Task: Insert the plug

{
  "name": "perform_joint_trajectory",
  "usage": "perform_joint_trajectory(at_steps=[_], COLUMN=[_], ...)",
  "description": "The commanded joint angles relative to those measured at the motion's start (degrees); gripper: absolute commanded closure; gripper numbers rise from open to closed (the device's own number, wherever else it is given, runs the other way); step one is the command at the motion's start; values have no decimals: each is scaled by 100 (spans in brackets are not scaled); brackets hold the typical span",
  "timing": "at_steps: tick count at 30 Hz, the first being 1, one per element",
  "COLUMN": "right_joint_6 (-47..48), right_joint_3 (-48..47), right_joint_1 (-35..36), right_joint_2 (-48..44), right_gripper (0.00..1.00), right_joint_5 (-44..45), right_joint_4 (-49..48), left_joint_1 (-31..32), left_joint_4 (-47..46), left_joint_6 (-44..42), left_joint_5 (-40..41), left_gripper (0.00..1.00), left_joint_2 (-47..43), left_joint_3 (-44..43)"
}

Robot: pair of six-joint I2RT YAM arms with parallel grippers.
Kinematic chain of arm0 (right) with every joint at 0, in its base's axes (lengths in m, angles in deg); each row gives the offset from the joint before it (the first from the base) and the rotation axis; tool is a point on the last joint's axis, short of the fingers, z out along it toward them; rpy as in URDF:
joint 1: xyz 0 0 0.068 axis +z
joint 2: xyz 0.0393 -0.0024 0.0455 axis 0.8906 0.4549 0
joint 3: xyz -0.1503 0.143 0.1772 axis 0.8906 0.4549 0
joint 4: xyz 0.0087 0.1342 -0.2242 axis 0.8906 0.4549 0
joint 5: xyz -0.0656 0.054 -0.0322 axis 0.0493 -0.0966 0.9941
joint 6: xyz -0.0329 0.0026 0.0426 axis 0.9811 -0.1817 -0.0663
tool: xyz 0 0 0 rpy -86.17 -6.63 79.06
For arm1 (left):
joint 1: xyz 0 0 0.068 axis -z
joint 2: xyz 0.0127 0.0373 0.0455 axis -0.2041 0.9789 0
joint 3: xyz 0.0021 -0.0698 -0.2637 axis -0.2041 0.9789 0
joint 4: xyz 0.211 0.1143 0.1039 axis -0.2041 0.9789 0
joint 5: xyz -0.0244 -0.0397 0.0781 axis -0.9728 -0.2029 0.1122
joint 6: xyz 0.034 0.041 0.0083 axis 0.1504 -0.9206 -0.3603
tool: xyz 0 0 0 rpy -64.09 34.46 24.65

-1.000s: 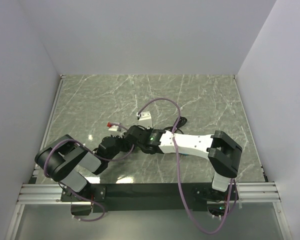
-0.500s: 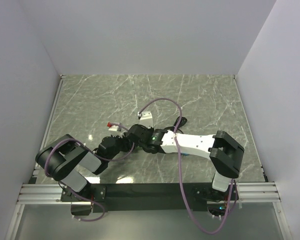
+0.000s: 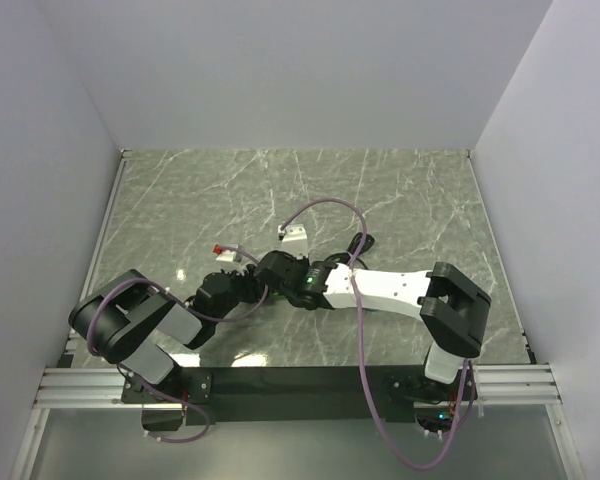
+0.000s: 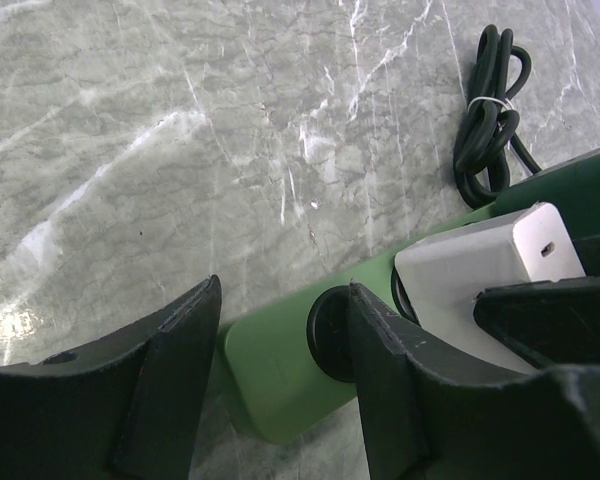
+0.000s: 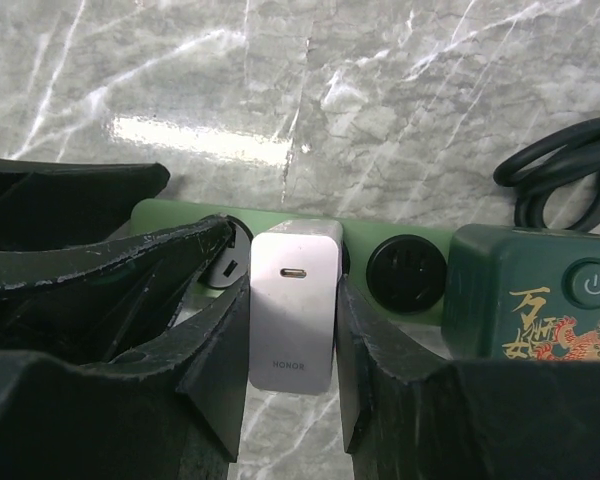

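The plug (image 5: pixel 292 340), a white charger block, sits between my right gripper's (image 5: pixel 292 295) fingers, which are shut on its sides. It stands over a socket of the green power strip (image 5: pixel 435 245), next to an empty black socket (image 5: pixel 410 272). In the left wrist view the strip's rounded end (image 4: pixel 275 375) lies between my left gripper's (image 4: pixel 285 310) fingers, which are closed against it, and the plug (image 4: pixel 480 270) shows to the right. From above, both grippers (image 3: pixel 242 283) (image 3: pixel 272 268) meet at the table's middle and hide the strip.
A bundled black cable (image 4: pixel 490 110) lies on the marble beyond the strip and also shows from above (image 3: pixel 360 243). The strip's dark green switch block (image 5: pixel 535 300) is right of the plug. White walls close in the table on three sides.
The right arm has moved slightly down with the plug. The left arm has hardly moved.
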Motion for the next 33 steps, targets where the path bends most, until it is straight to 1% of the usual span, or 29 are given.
perform_joint_trajectory(at_steps=[1,7,11,14,18,19,24,33], right_joint_6=[-419,-419,-393,-332,-139,-69,257,688], right_joint_3=[862,1029,1161,1100,977,907,450,230], right_joint_1=[-13,-48,-154,-232,-452,-513,-672,-997], right_joint_2=[815,955,806,771,744,779,823,604], right_gripper=[100,100,100,100,100,100,100,100], right_joint_5=[-1875,-2069,-2043,-1814,-1542,-1332,-936,-478], right_joint_4=[213,-16,-104,19,-122,-61,-25,-446], left_joint_1=[-40,-58,-58,-58,-67,-67,-67,-67], left_joint_4=[-48,-48,-22,-57,-109,-144,-250,-215], left_joint_6=[-51,-51,-34,-43,-43,-43,-7,19], left_joint_5=[25,-28,-19,-28,-37,-45,-107,157], left_gripper=[41,41,41,41,41,41,41,40], left_joint_2=[-171,-154,-154,-110,65,92,206,347], left_joint_3=[45,18,18,1,-52,-61,-96,-324])
